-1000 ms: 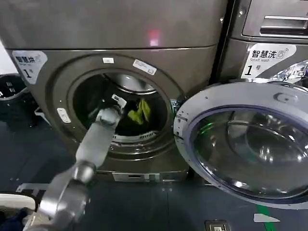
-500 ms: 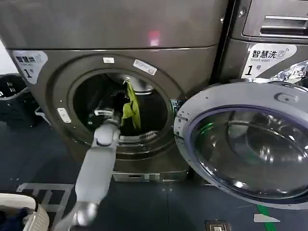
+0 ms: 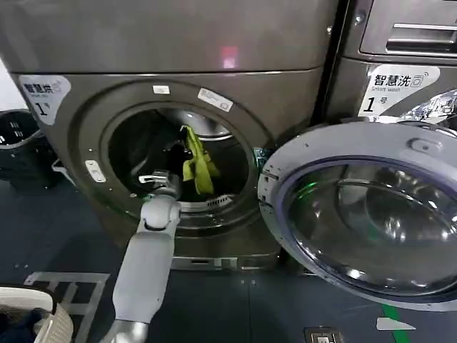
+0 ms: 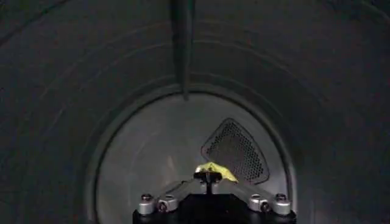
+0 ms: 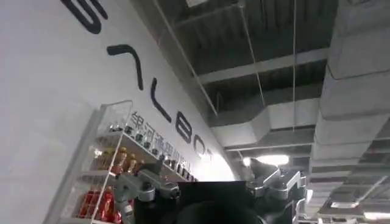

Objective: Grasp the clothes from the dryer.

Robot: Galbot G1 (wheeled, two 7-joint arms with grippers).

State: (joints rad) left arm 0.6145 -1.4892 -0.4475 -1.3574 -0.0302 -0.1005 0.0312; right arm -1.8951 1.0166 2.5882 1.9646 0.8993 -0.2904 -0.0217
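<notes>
- Yellow-green clothes [image 3: 196, 169] hang inside the dryer [image 3: 214, 93] drum, behind the open porthole.
- Left gripper [image 4: 208, 177] reaches into the drum, fingers pinched together on the clothes.
- Right gripper [image 5: 210, 195] points at a ceiling, its fingers spread apart.

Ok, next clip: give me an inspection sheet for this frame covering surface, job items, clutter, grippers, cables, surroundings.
Surface: dark floor with pale marked lines in front of the machines.
Job's things: dryer with its round door swung open to the right; yellow-green clothes hanging inside the porthole, lifted off the drum floor.
Clutter: white basket at lower left holding dark fabric; dark basket at far left.
Grippers: left gripper inside the drum, shut on the clothes; right gripper raised toward the ceiling, away from the dryer.
Cables: nothing seen.
Surroundings: neighbouring machine with drawer handle on the right; a shelf of bottles in the right wrist view.
</notes>
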